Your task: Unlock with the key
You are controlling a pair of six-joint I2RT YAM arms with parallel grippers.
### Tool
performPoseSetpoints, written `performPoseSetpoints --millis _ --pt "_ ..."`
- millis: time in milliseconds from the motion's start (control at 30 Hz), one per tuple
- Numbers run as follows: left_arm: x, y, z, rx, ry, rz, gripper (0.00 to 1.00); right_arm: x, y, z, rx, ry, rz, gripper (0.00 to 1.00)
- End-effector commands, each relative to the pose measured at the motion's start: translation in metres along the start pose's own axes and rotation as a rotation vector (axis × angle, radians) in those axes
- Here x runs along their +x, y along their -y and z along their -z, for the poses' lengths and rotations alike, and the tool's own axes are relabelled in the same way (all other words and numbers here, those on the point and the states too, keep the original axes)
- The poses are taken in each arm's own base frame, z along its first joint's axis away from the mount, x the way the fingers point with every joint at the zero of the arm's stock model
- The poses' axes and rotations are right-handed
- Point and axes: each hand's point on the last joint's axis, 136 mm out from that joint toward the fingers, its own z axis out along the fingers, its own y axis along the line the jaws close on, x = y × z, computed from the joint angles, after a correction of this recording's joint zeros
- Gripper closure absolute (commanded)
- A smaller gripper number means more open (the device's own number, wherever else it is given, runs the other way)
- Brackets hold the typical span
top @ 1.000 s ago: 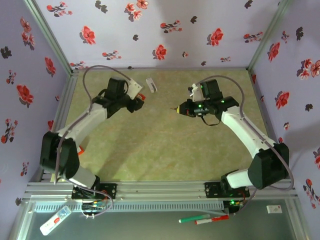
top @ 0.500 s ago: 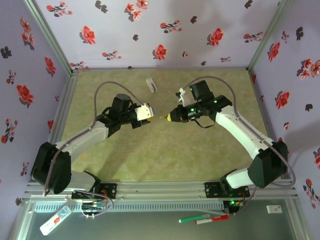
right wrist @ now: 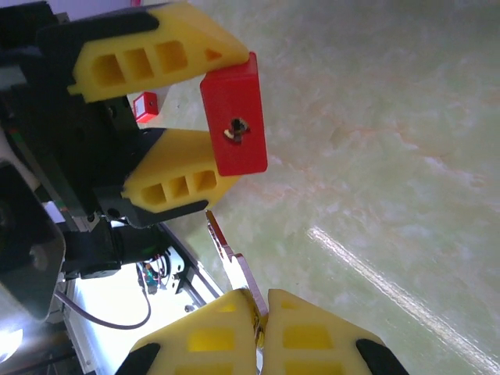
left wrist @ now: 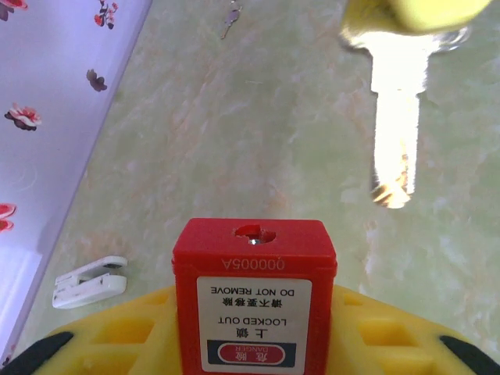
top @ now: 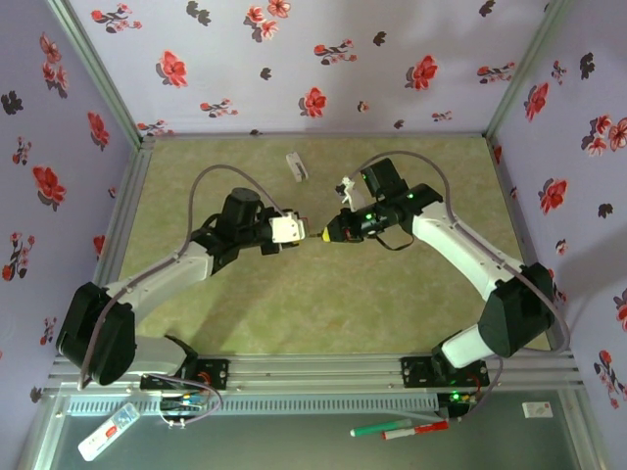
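Note:
My left gripper [top: 285, 230] is shut on a red padlock [left wrist: 254, 297] with a white "LOCKED OUT" label. Its keyhole [left wrist: 254, 233] faces away from the wrist. My right gripper [top: 330, 234] is shut on the bow of a metal key [right wrist: 226, 250], whose blade points at the lock. In the right wrist view the padlock [right wrist: 234, 125] sits between the left arm's yellow fingers [right wrist: 148, 55]. The key tip is a short way below its keyhole [right wrist: 236, 129], with a gap between them. In the left wrist view the key [left wrist: 397, 117] hangs to the right of the keyhole.
A white clip-like piece [top: 296, 164] lies on the green mat near the back wall. It also lies behind the lock [left wrist: 90, 281]. A small metal item [left wrist: 232, 16] lies further back. Flowered walls close in three sides. Markers [top: 402, 428] rest on the front ledge.
Both arms swung in toward the middle of the mat. The padlock and the key now face each other with a small gap between them. Both grips stayed the same.

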Motion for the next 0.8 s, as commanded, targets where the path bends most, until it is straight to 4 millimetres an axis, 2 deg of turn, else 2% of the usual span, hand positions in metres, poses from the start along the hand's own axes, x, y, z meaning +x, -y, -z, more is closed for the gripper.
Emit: performPoseSetpoints --millis 0,767 --pt "-0.012 0.001 0.005 -0.008 0.039 -0.046 0.85 -0.008 0.002 0.001 0.031 0.012 0.023 1.0" --pt "-0.024 0.014 0.004 0.012 0.051 -0.085 0.86 -0.017 0.021 -0.005 0.076 0.027 -0.015 1.0"
